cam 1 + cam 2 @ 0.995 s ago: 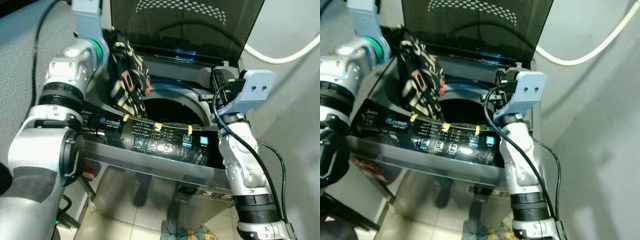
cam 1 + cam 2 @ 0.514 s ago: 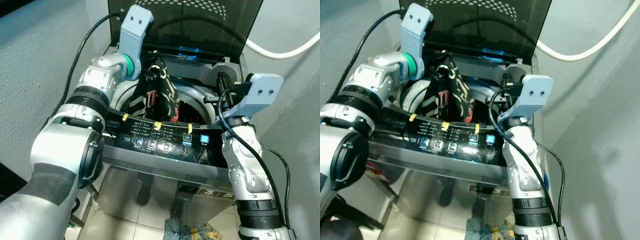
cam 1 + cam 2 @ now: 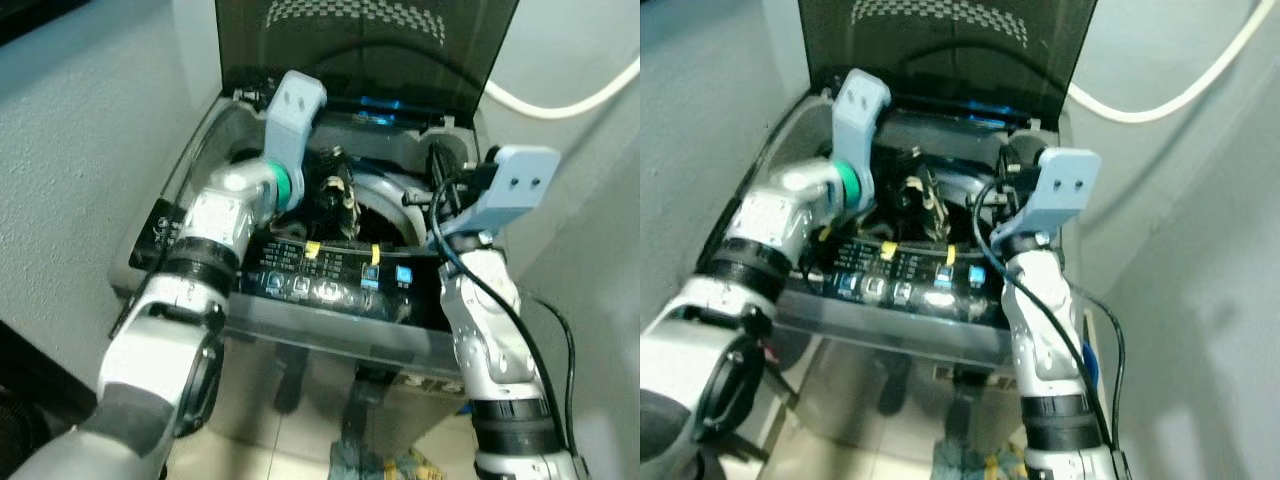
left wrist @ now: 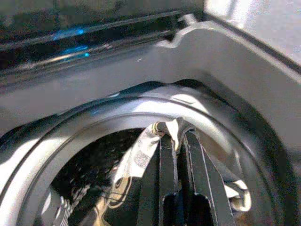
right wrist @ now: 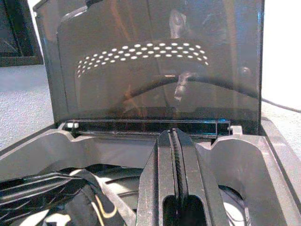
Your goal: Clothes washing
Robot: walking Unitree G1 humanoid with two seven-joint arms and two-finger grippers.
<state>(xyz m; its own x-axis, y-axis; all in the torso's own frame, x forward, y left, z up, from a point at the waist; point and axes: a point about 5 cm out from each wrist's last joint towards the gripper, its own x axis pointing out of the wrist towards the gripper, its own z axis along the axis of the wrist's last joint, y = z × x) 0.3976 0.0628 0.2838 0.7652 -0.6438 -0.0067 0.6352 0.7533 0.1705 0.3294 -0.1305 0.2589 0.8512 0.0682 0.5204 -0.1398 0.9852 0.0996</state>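
Observation:
A top-loading washing machine stands before me, its dark lid raised and its control panel at the front. My left gripper is shut on a black-and-cream patterned garment. It holds the garment down inside the drum opening, and the cloth drapes over both fingers. My right gripper hovers at the right rim of the tub, shut and holding nothing, pointing toward the lid. Part of the garment hangs in the tub beside it.
Grey walls close in on the left and right of the machine. A white hose runs along the right wall. Some cloth lies on the tiled floor at the machine's foot.
My left arm has carried the garment from high over the machine's left side to the middle and lowered it into the drum. The right arm has barely moved.

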